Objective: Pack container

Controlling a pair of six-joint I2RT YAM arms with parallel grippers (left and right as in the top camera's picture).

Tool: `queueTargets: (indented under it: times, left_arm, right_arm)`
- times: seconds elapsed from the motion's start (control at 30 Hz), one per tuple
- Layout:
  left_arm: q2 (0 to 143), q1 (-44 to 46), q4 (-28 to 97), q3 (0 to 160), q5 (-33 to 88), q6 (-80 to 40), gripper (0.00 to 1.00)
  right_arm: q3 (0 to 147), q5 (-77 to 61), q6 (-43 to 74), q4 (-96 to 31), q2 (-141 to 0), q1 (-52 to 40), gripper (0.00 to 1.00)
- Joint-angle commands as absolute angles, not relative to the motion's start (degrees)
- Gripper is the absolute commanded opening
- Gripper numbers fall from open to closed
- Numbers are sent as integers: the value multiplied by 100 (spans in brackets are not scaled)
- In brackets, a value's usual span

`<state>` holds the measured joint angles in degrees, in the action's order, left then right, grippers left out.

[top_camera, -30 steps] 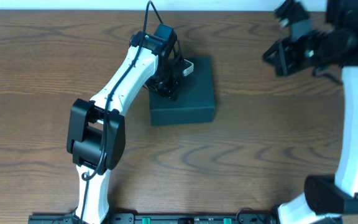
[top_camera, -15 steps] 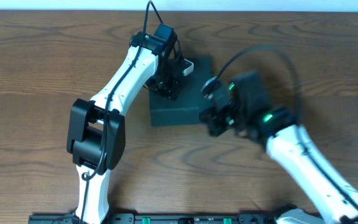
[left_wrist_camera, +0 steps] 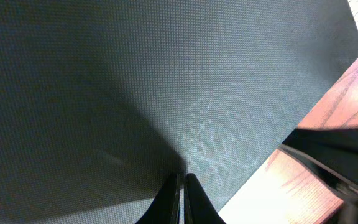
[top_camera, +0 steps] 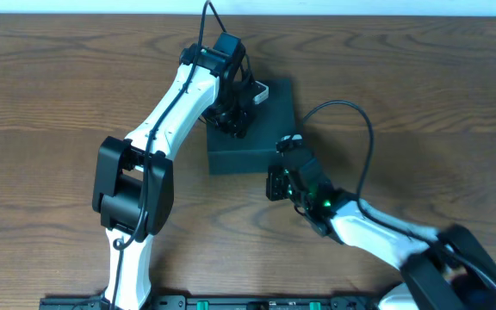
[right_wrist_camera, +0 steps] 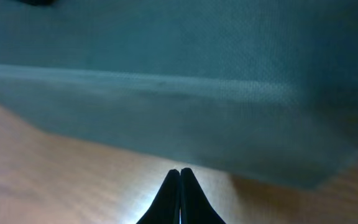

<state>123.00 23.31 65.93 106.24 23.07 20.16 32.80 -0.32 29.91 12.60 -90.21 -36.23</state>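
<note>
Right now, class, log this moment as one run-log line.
container: closed, on table | left gripper: shut, tips on its top | right gripper: shut, facing its near side

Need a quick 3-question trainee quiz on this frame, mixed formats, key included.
1. True or false: the left pincer sits over the top surface of the container.
2. Pick one. The fingers of the right pincer are: A) spread wide, B) shut together, C) clamped on a snack packet.
3. Short answer: in the overhead view, by which corner of the container is the right pincer?
Key: 1 true; 2 B; 3 the near right corner (bottom right in the picture).
</note>
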Motion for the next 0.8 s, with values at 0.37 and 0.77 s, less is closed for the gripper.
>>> queueTargets:
  times: [0.37,0.77]
  left_arm:
    - [12230,2300,6632,10549,2075,2053,6]
    - [10383,1802,7446,10610,2335,1796,6]
  right_arm:
    - [3258,-421,3247,2451,-9782,-3656,1]
    - [3354,-591,2051,-139,-6042,-3103,1]
